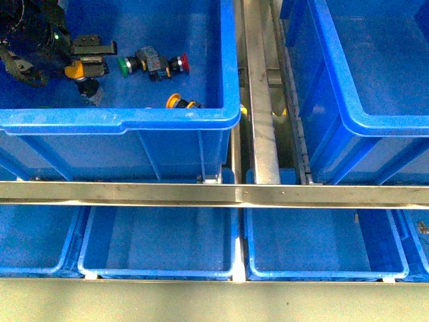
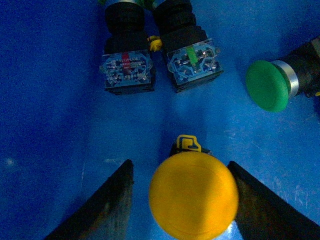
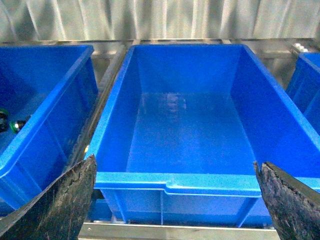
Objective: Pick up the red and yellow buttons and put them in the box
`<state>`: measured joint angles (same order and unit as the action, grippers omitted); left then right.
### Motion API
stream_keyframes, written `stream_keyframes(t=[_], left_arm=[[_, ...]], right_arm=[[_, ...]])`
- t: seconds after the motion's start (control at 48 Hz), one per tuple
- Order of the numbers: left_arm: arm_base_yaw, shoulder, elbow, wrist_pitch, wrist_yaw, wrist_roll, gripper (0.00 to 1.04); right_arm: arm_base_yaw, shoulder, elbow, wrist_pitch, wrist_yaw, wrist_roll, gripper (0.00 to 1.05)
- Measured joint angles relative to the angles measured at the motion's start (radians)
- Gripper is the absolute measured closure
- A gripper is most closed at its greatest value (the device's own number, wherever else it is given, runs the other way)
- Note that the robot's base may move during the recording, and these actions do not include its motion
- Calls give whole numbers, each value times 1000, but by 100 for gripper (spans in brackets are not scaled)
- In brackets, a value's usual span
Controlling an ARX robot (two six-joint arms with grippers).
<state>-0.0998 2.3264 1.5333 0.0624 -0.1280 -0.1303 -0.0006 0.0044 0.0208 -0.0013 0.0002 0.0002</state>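
Note:
A yellow button (image 2: 194,201) sits cap-up between the fingers of my open left gripper (image 2: 180,164), not clamped; the front view shows that gripper (image 1: 92,59) low inside the left crate (image 1: 134,121) at its far left. Beyond it stand two switch bodies, one marked red (image 2: 126,67), one marked green (image 2: 194,61), and a green-capped switch (image 2: 267,85). From the front I also see a red button (image 1: 181,64) and a second yellow button (image 1: 175,102) near the front wall. My right gripper (image 3: 175,165) hangs open before the empty box (image 3: 200,125).
A green-capped switch (image 1: 125,65) lies beside the red one. A metal rail (image 1: 261,100) runs between the two deep crates, and a steel bar (image 1: 214,193) crosses in front. Shallow blue trays (image 1: 161,241) sit on the lower level.

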Motion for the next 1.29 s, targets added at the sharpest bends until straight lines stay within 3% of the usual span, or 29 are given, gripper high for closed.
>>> stream_keyframes(t=[0.083,0.146,0.334,0.584,0.896,1.084,1.292], left_arm=[[2,0,0,11,10,-6,64],[4,-1,-7,21,18,-13,68],[13,-57,-100,63,84,-66,69],[62,-398,-381,131,291,-359,69],[90,-641,-521,111,432,-605,69],[0,-677,-517,95,466,-714,69],[-240,-601,-361,80,477,-812,69]], right_arm=[[0,0,0,0,0,0,7],[0,0,0,0,0,0,7],[0,0,0,0,0,0,7],[0,0,0,0,0,0,7],[0,0,0,0,0,0,7],[0,0,0,0,0,0,7],[0,0,0,0,0,0,7]])
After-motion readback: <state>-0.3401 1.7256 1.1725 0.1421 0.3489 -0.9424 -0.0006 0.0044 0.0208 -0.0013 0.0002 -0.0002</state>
